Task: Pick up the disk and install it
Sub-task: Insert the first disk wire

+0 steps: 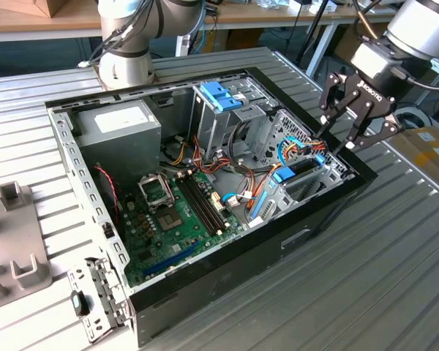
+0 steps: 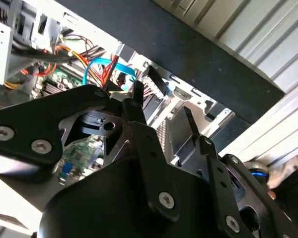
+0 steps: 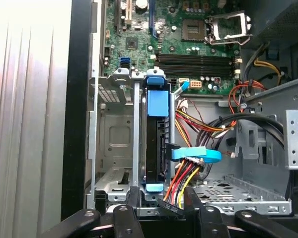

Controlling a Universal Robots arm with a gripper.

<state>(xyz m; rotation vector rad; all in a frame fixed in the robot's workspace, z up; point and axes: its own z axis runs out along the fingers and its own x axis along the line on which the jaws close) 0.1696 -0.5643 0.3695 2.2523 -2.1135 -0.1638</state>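
The disk (image 3: 155,144) stands on edge in a slot of the metal drive cage (image 3: 111,129), its light-blue carrier rail (image 3: 157,101) along its edge. In the exterior view the disk (image 1: 287,175) sits in the cage at the near corner of the open computer case (image 1: 227,256), on the exterior view's right. My gripper (image 1: 334,144) hovers just above that corner, open, with nothing between its fingers. Both wrist views show the black fingers (image 2: 137,94) spread apart over the cage, the gripper (image 3: 164,218) apart from the disk.
A flat blue data cable (image 3: 196,154) and a bundle of red, yellow and black wires (image 3: 181,181) run beside the disk. A deeper-blue latch on a silver cage (image 1: 221,95) stands at the case's back. The motherboard (image 1: 179,212) covers part of the case floor. A grey fixture (image 1: 14,241) lies on the ribbed table.
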